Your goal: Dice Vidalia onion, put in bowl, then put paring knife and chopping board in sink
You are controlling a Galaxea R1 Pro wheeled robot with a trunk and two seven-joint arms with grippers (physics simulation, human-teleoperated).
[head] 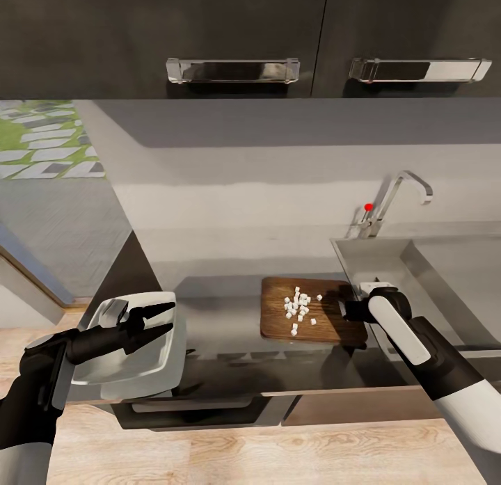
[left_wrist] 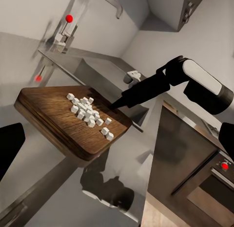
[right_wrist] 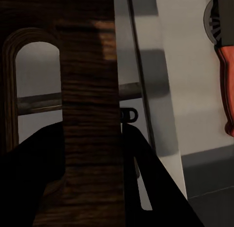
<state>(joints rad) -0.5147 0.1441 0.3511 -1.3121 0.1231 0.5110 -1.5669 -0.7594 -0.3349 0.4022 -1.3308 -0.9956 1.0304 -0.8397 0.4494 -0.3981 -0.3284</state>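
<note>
Left gripper (head: 161, 320) hovers open and empty over the white bowl (head: 149, 363), upright near the counter's edge. Further on, the right gripper (head: 346, 309) clamps the board's (head: 278, 321) slot end: stiff wood, but the loose onion dice (head: 299, 308) would slide easily.

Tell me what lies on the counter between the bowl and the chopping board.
Nothing: in the head view, bare countertop separates the bowl from the chopping board.

1. The chopping board (head: 278, 314), dark brown wood, lies flat on the grey countertop (head: 216, 332), just left of the sink (head: 445, 276).
2. Small white onion dice (head: 299, 307) sit on the board.
3. The white bowl (head: 136, 360) stands upright at the near left.
4. The paring knife (right_wrist: 227, 85), with a red-orange handle, lies in the sink.
</note>
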